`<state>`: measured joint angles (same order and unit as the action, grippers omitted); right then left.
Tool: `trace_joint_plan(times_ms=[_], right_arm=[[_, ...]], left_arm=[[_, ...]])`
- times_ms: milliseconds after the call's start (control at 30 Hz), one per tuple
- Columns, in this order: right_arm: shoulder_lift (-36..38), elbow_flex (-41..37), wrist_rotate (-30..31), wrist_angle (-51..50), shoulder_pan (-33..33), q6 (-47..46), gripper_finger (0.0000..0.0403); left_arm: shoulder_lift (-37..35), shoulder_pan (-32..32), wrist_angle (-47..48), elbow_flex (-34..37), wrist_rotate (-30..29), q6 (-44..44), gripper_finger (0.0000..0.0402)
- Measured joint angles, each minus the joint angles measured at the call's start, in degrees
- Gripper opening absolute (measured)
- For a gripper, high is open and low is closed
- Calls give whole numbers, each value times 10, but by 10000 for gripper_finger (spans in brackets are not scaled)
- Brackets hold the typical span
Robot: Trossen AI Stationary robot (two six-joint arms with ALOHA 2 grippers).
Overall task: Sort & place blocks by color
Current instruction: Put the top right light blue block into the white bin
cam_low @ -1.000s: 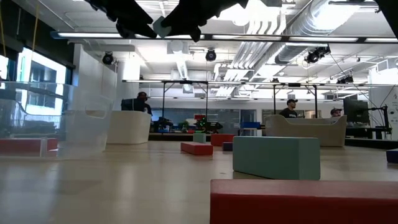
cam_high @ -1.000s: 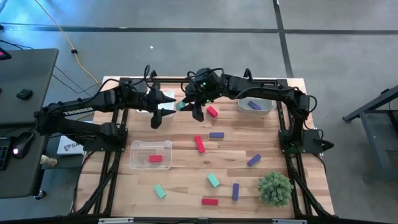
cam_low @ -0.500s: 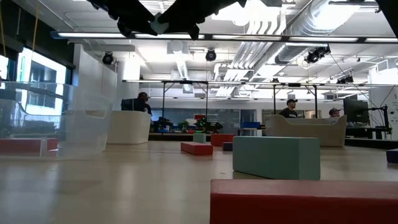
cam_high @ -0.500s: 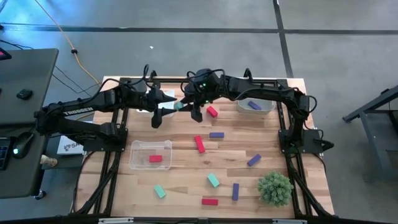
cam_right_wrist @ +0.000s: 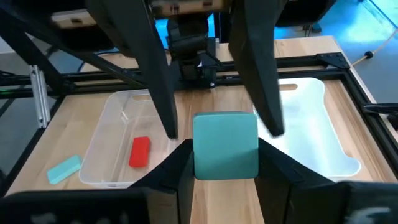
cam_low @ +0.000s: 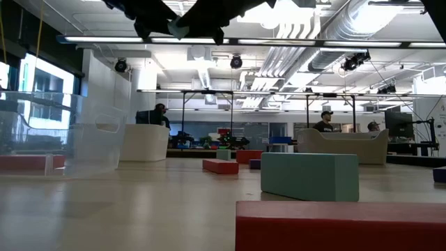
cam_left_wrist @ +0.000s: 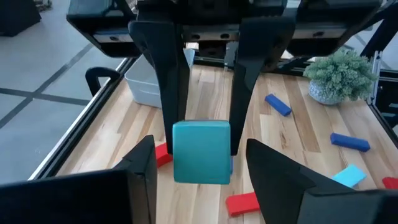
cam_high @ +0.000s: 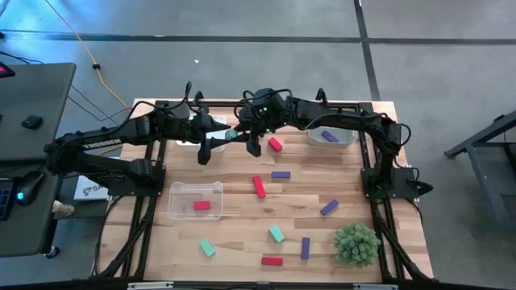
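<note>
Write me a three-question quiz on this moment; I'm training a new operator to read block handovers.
1. True or false: the right gripper holds the teal block in the air above the table.
2. What colour is the block lying in the clear tray on the left arm's side? A purple, B red, C teal.
3. Fill in: the fingers of the left gripper, on either side of the teal block, are ___.
Key: 1 true; 2 B; 3 open.
</note>
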<state>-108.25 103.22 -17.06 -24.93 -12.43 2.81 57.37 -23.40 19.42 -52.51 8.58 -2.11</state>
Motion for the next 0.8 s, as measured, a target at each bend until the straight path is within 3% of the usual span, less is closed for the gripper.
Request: trace_joint_plan(times_ms=[367, 800], right_arm=[[-1, -1, 0, -13, -1, -1, 108], [-1, -1, -3, -21, 0, 3, 108]], left_arm=[[29, -3, 0, 0, 25, -1, 70], [27, -7, 3, 0, 30, -11, 61]])
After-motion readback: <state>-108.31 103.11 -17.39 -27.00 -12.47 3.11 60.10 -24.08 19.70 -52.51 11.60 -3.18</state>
